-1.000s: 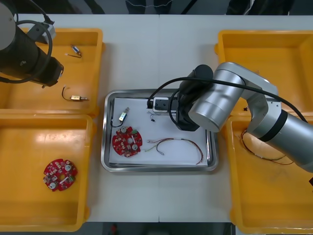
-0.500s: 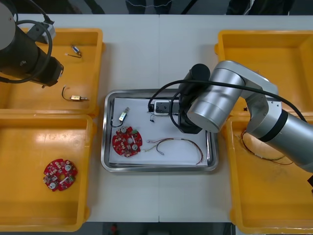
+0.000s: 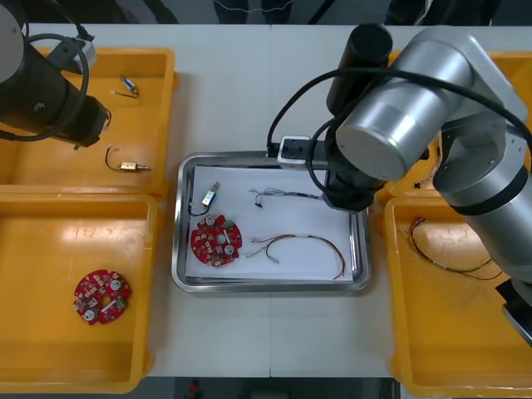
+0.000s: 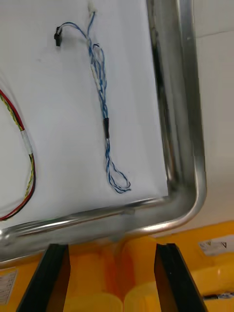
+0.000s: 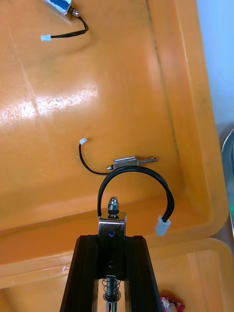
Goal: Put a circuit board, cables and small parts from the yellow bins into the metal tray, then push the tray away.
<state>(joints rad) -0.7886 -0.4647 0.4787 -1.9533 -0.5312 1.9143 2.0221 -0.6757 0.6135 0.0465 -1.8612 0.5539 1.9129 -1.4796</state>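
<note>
Only the right arm [image 3: 399,125] moved: up and back off the tray [image 3: 266,285]. Left gripper [image 5: 112,236], table's 10 o'clock, is clamped on a small part [image 5: 112,226]; its dangling black cable [image 5: 169,200] could snag the bin [image 3: 169,125] rim on transfer. Tray holds the board [image 3: 216,239] at 8 o'clock and the blue-white cable [image 3: 287,195] at 1. Right gripper [image 4: 111,249] is at the tray's 2 o'clock corner, fingers apart, empty.

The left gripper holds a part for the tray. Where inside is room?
Best for the left gripper: the white liner between the red and yellow cable and the tray's near rim, or the band between that cable and the blue and white cable. Crowded: the left side, with circuit board and small metal part, and the far right corner, by the right gripper.
</note>
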